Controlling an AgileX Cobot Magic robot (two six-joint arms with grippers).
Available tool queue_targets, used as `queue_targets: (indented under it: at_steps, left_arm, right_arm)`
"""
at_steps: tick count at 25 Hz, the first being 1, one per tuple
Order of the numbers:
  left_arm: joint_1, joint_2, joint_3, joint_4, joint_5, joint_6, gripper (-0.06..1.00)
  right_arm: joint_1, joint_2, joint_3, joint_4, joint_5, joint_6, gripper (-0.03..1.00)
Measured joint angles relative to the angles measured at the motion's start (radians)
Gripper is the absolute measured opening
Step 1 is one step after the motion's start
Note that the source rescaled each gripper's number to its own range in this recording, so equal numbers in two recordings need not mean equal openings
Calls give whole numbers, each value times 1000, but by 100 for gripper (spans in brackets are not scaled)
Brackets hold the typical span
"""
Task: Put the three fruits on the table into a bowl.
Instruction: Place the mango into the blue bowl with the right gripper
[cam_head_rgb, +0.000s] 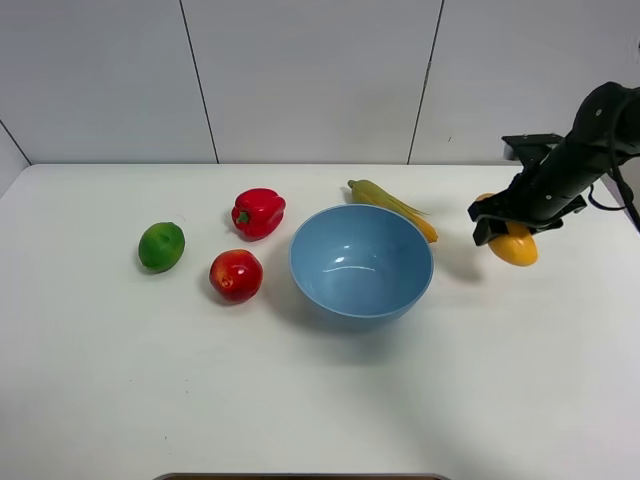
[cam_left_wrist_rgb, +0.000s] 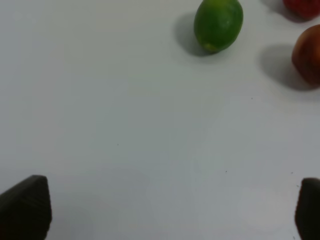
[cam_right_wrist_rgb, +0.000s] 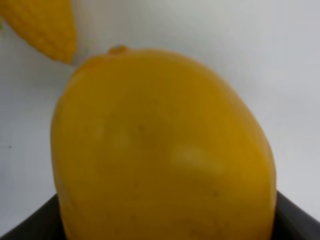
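The yellow-orange mango (cam_head_rgb: 516, 247) sits in my right gripper (cam_head_rgb: 505, 228), which is shut on it to the right of the light-blue bowl (cam_head_rgb: 300, 270). In the right wrist view the mango (cam_right_wrist_rgb: 165, 150) fills the frame between the dark fingers (cam_right_wrist_rgb: 297, 220). The green lime (cam_head_rgb: 161, 246) and the red apple (cam_head_rgb: 236, 275) rest on the white table (cam_head_rgb: 320, 400) left of the bowl. My left gripper (cam_left_wrist_rgb: 165, 210) is open over bare table, with the lime (cam_left_wrist_rgb: 218, 24) and the apple (cam_left_wrist_rgb: 307, 55) some way ahead of it. The bowl is empty.
A red bell pepper (cam_head_rgb: 258, 212) lies behind the apple. A yellow corn cob (cam_head_rgb: 392, 206) lies behind the bowl, between the bowl and the mango; its tip (cam_right_wrist_rgb: 42, 27) shows in the right wrist view. A grey panelled wall stands behind the table.
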Motion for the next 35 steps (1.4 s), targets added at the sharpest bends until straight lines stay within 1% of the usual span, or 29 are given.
queue_targets:
  at_steps: [3,7,10,13,16,23,31,35]
  left_arm:
    - [0,0,0,0,0,0,100]
    - [0,0,0,0,0,0,100]
    - [0,0,0,0,0,0,100]
    - [0,0,0,0,0,0,100]
    - [0,0,0,0,0,0,100]
    - [0,0,0,0,0,0,100]
    - [0,0,0,0,0,0,100]
    - [0,0,0,0,0,0,100]
  right_arm:
    - [26,-50,0,-1,8,0,0]
    - [95,-100,0,0,14,0,0]
    - [166,-119,-10,0,33,0,0]
    - [238,-122,-50,0,57,0,0]
    - [298,-126,-90,8,60,1,0]
    - [393,-116,-104,29,0,4,0]
    - [506,-20,-104,54,-97,4,0]
    - [541,30,-104,57,-107,4,0]
